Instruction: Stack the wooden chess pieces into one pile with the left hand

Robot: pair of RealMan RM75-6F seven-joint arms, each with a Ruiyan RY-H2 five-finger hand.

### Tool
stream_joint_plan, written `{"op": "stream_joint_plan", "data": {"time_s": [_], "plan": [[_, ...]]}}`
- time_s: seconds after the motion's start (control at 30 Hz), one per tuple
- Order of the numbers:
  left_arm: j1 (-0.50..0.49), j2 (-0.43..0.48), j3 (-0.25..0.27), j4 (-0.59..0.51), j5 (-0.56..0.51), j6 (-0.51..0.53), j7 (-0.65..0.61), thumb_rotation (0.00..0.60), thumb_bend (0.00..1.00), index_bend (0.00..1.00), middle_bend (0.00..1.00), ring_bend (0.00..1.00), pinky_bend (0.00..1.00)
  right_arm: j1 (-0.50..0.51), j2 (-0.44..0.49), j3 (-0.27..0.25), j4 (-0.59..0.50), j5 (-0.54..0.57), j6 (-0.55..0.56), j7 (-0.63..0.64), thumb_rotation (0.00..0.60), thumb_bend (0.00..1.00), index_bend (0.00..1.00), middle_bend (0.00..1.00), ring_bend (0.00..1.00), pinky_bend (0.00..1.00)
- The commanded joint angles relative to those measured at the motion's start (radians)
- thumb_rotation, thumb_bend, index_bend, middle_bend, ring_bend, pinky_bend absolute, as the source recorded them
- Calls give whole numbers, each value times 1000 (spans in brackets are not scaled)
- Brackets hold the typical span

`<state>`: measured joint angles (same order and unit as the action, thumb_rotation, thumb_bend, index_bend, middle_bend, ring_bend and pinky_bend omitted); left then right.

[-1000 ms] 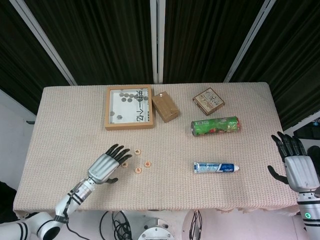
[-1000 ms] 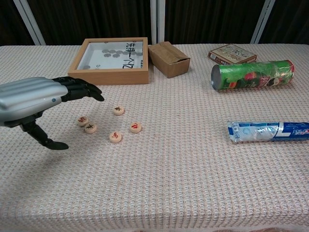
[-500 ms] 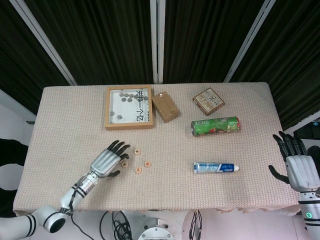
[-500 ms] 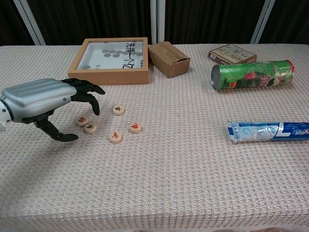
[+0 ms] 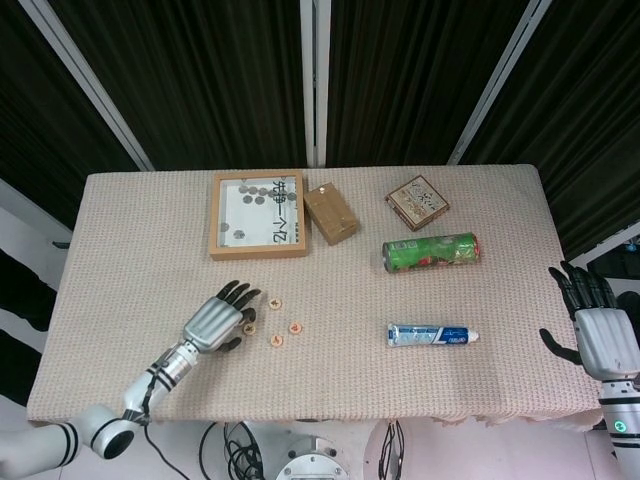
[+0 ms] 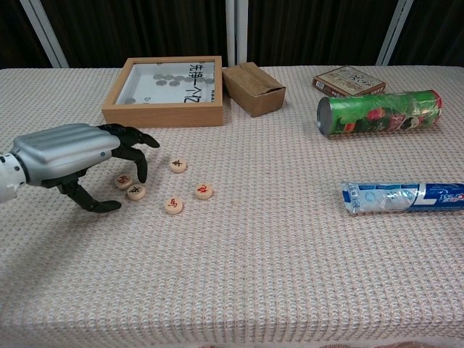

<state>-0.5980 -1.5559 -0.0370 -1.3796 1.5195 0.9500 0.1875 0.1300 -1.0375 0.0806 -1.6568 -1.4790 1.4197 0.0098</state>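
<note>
The left hand (image 6: 69,156) is hovering low over the table (image 6: 275,254), fingers (image 6: 138,163) spread and curling down, holding nothing. Its fingertips are hanging right above the two nearest wooden chess pieces (image 6: 130,186), which are lying side by side, just touching each other; whether a fingertip is touching one, I cannot tell. Three more pieces are sitting loose nearby: one (image 6: 178,165) just past the fingers toward the wooden frame (image 6: 163,112), one (image 6: 204,191) further from the hand, and one (image 6: 173,206) nearer the front edge. None is stacked; all are lying flat and apart from the pair. In the head view the same hand (image 5: 215,322) is covering part of the cluster. The right hand (image 5: 598,335) is hovering off the right edge, well away from the pieces, fingers apart and empty. A toothpaste tube (image 6: 403,196) is lying well clear of the pieces.
</note>
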Motion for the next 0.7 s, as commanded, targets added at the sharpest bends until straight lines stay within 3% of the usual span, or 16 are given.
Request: {"op": "stream_joint_plan", "data": {"time_s": [0.03, 0.7], "plan": [[-3, -3, 2, 4, -1, 3, -4, 600, 281, 402, 65, 0, 0, 1, 1, -1, 1, 0, -3, 1, 600, 207, 0, 0, 0, 0], [-33, -28, 20, 49, -2, 2, -56, 600, 281, 456, 76, 0, 0, 2, 3, -2, -4, 8, -9, -6, 600, 207, 0, 0, 0, 0]]}}
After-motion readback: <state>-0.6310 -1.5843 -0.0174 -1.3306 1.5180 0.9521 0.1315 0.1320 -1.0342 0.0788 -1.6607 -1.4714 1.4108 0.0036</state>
